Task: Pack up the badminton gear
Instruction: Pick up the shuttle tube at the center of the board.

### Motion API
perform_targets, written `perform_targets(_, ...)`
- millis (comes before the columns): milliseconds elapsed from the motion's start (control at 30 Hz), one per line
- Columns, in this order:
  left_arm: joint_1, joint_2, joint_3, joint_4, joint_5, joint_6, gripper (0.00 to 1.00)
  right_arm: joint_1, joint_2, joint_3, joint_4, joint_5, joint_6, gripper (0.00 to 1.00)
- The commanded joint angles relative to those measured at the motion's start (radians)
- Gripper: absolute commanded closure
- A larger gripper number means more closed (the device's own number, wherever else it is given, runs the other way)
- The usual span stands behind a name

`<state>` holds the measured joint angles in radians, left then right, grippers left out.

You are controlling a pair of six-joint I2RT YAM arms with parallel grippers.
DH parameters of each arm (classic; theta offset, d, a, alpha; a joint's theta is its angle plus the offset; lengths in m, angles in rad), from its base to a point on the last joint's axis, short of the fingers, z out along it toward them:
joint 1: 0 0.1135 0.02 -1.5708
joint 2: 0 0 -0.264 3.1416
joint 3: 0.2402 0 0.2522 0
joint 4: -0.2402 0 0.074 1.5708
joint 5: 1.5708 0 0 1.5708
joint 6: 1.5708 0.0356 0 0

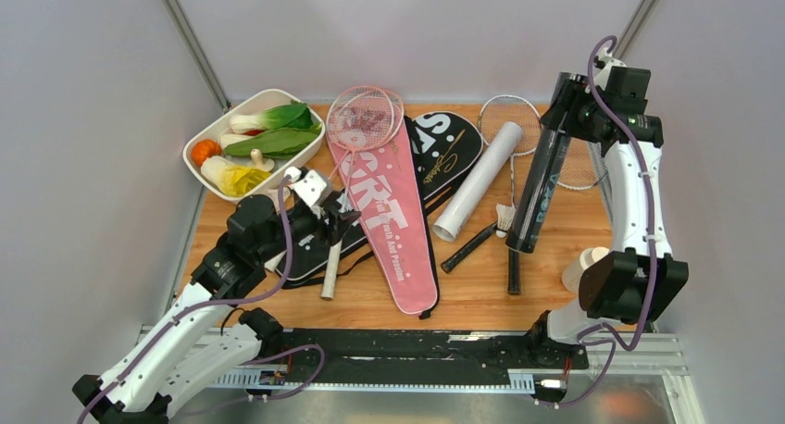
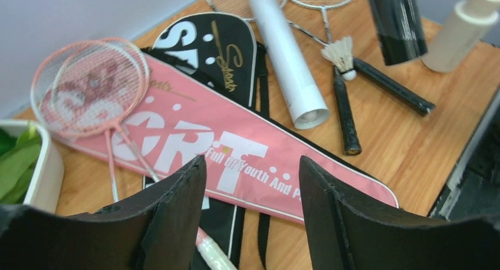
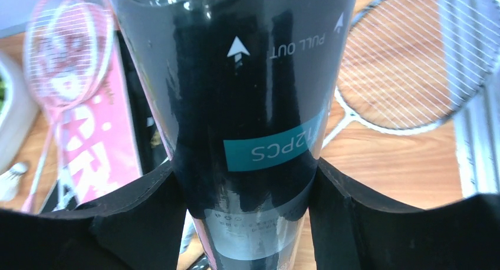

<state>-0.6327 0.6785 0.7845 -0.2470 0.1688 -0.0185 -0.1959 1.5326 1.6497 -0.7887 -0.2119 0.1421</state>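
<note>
At three o'clock the right fingers point(image 3: 135, 217) clamp the black tube point(image 1: 542, 179), its end beside a shuttlecock point(image 1: 505, 218), probably for loading; at nine the left fingers point(image 2: 165, 211) gape empty.

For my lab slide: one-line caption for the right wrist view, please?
Right gripper clamped on the black tube, silver racket on one side, pink rackets on the other, wooden table beneath.
</note>
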Motion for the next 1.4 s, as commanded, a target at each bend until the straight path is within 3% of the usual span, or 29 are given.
perform_targets(0, -0.001, -0.01, 0.013, 0.049, 0.233, 0.182, 0.36, 0.017, -0.052, 0.081, -0.004, -0.208, 0.044, 0.68)
perform_targets(133, -0.001, -0.05, -0.031, 0.14, 0.345, 0.548, 0.34, 0.065, -0.04, 0.078, 0.032, -0.479, 0.087, 0.68)
perform_targets(267, -0.003, -0.048, -0.062, 0.171, 0.389, 0.889, 0.31, 0.164, -0.032, -0.002, 0.125, -0.625, 0.174, 0.68)
perform_targets(400, -0.019, -0.034, -0.056, 0.184, 0.396, 1.058, 0.29, 0.288, -0.021, -0.108, 0.247, -0.773, 0.267, 0.69)
perform_targets(467, -0.057, -0.034, -0.04, 0.109, 0.409, 1.169, 0.3, 0.349, -0.006, -0.131, 0.279, -0.802, 0.302, 0.69)
perform_targets(600, -0.19, -0.054, -0.038, 0.057, 0.348, 1.248, 0.3, 0.471, 0.05, -0.118, 0.289, -0.825, 0.315, 0.69)
perform_targets(767, -0.423, 0.015, -0.031, -0.003, 0.109, 1.37, 0.3, 0.601, 0.162, -0.061, 0.311, -0.87, 0.393, 0.69)
perform_targets(933, -0.57, 0.113, -0.038, 0.01, -0.022, 1.433, 0.29, 0.691, 0.236, -0.009, 0.313, -0.903, 0.43, 0.66)
perform_targets(1100, -0.62, 0.195, -0.034, -0.022, -0.114, 1.502, 0.23, 0.74, 0.277, 0.0, 0.313, -0.936, 0.457, 0.67)
perform_targets(1367, -0.637, 0.282, -0.018, -0.063, -0.129, 1.53, 0.21, 0.782, 0.314, -0.017, 0.314, -0.916, 0.453, 0.69)
